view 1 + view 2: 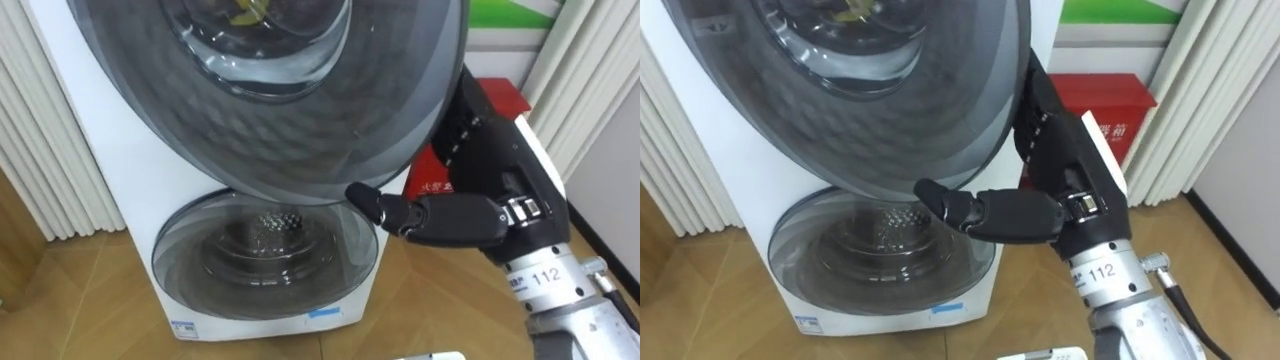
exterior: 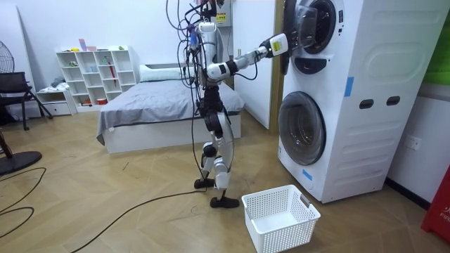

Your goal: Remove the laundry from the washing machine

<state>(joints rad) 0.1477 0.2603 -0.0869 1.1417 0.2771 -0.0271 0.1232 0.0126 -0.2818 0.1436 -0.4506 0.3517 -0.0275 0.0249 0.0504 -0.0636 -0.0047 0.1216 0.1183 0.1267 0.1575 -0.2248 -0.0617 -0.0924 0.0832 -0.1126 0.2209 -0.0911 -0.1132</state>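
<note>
A pale wood floor (image 2: 105, 197) runs under white walls (image 2: 42, 21). Against the far wall stand a bed (image 2: 155, 105) with a grey cover, a white shelf (image 2: 98, 70) (its cubbies hold small items) and a black chair (image 2: 14, 88). A fan (image 2: 5, 56) shows at the room view's left edge. White pleated curtains (image 1: 40, 150) hang near a red box (image 1: 1110, 100).

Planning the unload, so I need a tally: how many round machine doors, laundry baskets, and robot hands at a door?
Round machine doors: 2 (upper door, lower door)
Laundry baskets: 1 (white basket, on the floor by the machine)
Robot hands at a door: 1 (right robot hand, at the upper door's edge)
Total: 4
</note>
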